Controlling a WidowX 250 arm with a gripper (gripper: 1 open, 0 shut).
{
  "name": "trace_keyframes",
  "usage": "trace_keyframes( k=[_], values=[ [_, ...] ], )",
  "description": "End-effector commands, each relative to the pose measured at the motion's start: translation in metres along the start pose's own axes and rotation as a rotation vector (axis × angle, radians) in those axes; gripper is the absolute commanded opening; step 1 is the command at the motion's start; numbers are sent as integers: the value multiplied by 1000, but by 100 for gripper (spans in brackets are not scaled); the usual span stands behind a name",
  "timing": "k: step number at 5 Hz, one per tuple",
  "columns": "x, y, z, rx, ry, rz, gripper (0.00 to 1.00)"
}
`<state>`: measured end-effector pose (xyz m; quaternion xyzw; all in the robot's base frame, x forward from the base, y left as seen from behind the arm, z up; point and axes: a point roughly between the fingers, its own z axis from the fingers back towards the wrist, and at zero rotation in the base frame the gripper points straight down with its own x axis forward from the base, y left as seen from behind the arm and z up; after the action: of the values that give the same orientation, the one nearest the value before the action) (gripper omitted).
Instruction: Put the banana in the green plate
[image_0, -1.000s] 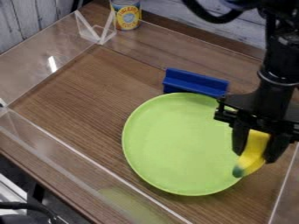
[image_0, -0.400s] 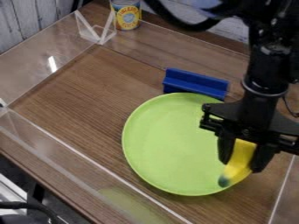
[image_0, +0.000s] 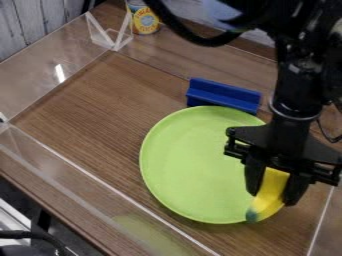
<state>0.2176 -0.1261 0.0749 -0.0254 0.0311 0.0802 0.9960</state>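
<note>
The pincer (image_0: 275, 183) points straight down, clamped shut on the banana (image_0: 270, 196), which hangs upright between its fingers with the greenish tip lowest. It hovers over the near right part of the green plate (image_0: 194, 160), right at the rim. The pickup and carry look done; lowering and letting go are left. A blue block (image_0: 221, 96) sits beyond the plate's far edge.

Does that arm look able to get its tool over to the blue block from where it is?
Probably yes: the blue block lies just beyond the green plate with nothing between, though the tool is holding the banana.
</note>
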Motion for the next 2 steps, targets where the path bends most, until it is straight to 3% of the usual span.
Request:
trace_keyframes(
  k=[1, 2],
  values=[
    [4, 3, 7, -41, -35, 4, 0],
    [8, 6, 2, -52, -29, 5, 0]
  ],
)
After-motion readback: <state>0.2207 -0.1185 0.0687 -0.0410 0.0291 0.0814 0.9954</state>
